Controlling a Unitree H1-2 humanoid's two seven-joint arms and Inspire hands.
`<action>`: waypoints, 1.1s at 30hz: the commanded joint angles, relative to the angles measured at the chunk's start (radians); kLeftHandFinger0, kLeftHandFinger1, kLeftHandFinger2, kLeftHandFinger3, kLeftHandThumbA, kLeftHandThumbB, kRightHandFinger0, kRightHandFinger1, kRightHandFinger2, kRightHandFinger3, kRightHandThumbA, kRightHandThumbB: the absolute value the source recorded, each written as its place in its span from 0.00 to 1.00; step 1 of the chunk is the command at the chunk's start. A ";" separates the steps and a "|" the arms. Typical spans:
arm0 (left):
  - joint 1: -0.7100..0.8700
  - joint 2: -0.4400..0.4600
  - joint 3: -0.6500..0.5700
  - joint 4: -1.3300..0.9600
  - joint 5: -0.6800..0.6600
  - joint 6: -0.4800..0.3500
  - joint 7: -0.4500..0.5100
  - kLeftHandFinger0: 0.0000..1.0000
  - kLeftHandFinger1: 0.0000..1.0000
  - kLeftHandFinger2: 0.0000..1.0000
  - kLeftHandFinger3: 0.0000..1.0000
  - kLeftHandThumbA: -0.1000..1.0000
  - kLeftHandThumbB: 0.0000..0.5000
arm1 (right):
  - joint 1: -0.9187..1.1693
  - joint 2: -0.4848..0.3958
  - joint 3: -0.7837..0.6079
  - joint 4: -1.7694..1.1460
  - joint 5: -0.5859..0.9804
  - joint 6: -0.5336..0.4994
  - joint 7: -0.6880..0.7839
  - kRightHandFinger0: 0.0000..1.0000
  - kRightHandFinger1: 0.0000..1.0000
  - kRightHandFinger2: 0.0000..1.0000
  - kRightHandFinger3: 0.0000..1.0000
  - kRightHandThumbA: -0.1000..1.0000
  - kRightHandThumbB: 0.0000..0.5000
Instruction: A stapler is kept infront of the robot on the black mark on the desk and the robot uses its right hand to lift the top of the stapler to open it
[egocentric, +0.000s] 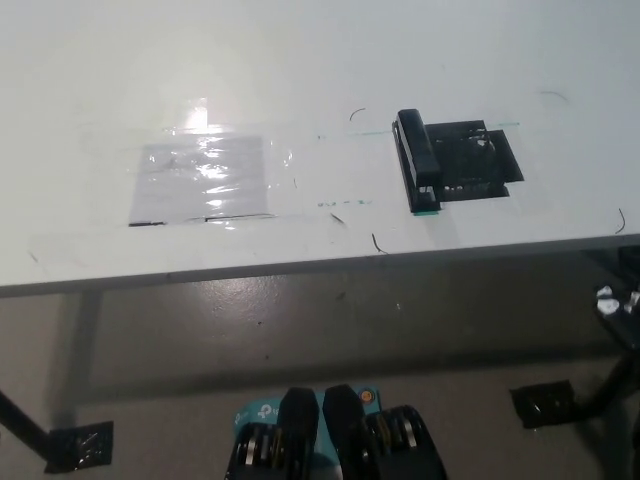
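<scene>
A black stapler (418, 162) lies closed at the left edge of the black mark (478, 162) on the white surface (300, 60), toward one o'clock in the head view, seemingly set there so the right hand can reach its top. Only a dark fragment at the frame's right edge, near four o'clock, may be the right hand (615, 305); whether it is open or closed cannot be told, and it touches nothing. The left hand is out of view, and the lift looks not yet begun.

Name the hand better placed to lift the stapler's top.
Right, probably. The stapler lies right of centre on the black mark, the black right arm's side. Neither hand shows clearly in the head view.
</scene>
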 joint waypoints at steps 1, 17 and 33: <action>0.007 0.021 0.001 -0.018 -0.018 -0.010 -0.008 0.87 1.00 1.00 1.00 0.78 0.48 | -0.018 0.009 0.015 -0.093 0.045 0.078 0.024 0.46 0.56 0.70 0.80 0.53 0.06; 0.024 0.017 0.003 -0.028 -0.033 0.006 0.001 0.67 0.79 0.93 1.00 0.73 0.38 | -0.153 0.060 0.104 -0.291 0.120 0.263 0.055 0.51 0.59 0.72 0.86 0.53 0.00; 0.017 0.024 0.006 -0.029 -0.038 0.011 0.003 0.65 0.78 0.94 1.00 0.72 0.49 | -0.224 0.276 0.056 -0.146 0.535 0.327 -0.121 0.73 0.79 0.91 1.00 0.79 0.00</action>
